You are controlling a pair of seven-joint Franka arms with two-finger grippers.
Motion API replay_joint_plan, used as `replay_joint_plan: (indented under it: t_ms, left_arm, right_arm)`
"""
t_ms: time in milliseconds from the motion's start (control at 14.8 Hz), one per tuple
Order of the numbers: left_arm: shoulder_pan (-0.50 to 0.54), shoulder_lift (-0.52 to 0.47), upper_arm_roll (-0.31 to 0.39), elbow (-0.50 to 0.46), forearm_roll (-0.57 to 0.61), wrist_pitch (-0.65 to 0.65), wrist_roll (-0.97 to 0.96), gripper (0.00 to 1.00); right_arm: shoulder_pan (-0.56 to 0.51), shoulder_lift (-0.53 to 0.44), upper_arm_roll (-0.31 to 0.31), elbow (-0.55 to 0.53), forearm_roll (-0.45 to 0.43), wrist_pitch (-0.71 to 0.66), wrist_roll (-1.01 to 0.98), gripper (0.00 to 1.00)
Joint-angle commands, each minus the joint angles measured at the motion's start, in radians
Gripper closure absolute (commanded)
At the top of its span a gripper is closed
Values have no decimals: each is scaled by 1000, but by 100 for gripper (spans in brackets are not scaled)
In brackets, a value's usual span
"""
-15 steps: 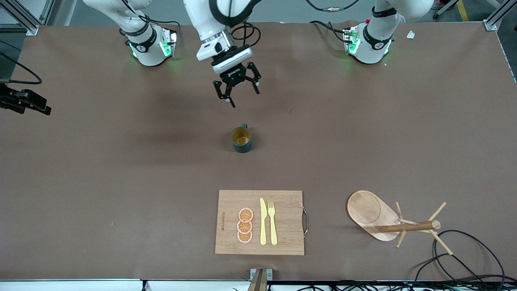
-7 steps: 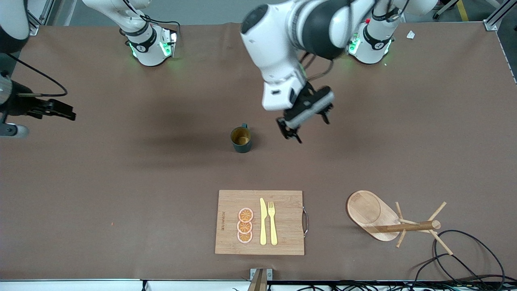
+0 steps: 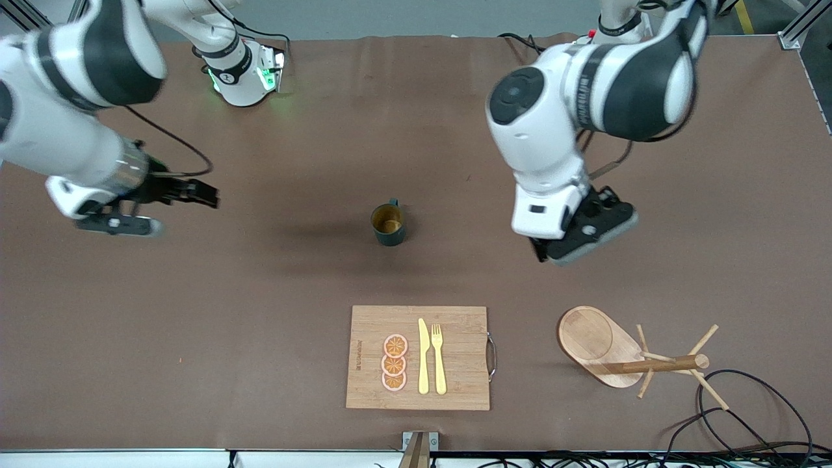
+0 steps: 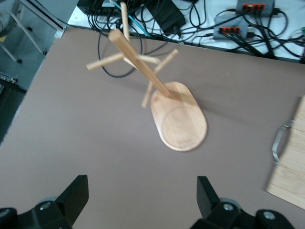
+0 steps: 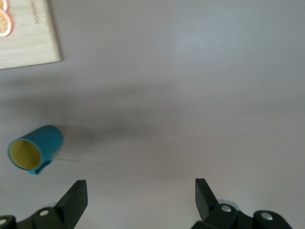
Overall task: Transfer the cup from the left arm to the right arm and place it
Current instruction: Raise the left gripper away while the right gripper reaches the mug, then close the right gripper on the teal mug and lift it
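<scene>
The cup (image 3: 389,225), a dark teal mug with a yellow inside, stands upright alone on the brown table (image 3: 260,312) near its middle, handle toward the robots' bases. My left gripper (image 3: 558,251) hangs open and empty over bare table between the cup and the left arm's end; its fingers (image 4: 76,193) show wide apart around its centre (image 4: 143,200). My right gripper (image 3: 200,194) is open and empty over bare table, well off the cup toward the right arm's end. The right wrist view shows the cup (image 5: 35,149) off to one side of the open gripper (image 5: 141,198).
A bamboo cutting board (image 3: 455,351) with orange slices (image 3: 394,363), a yellow knife (image 3: 423,357) and fork (image 3: 439,357) lies nearer the front camera than the cup. A wooden mug tree (image 3: 624,354) stands upright toward the left arm's end, also in the left wrist view (image 4: 178,119). Cables (image 3: 747,403) trail beside it.
My left arm has swung from over the table near the bases, past the cup, toward the left arm's end. My right gripper has come in from the table's edge toward the cup. The cup has not moved.
</scene>
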Motion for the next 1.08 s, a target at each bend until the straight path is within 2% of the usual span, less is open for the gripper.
replay_joint_plan:
  t_ms: [0,339,474,677,813,1016]
  left_arm:
    - [75,-27,-15,12,-16,0,125,0]
    - [195,-30,-19,54,-112,13,271,0]
    - [252,-30,-22,65,-170,35,354,0]
    - [298,-65,-12,67,-282,38,418,0]
    - [326,-76,-15,65,-310,36,476,0]
    - [359,-114,2,56,-416,35,582,0]
  right_arm:
    - [138,83,-10,-35,25,90,97,0]
    - [317,219,-10,-43,50,303,240,0]
    - [356,262,-10,-43,94,366,243,0]
    - [382,309,-10,-45,114,437,244,0]
    - [407,352,-10,-45,139,500,244,1]
    - [413,381,-10,-43,139,524,243,17]
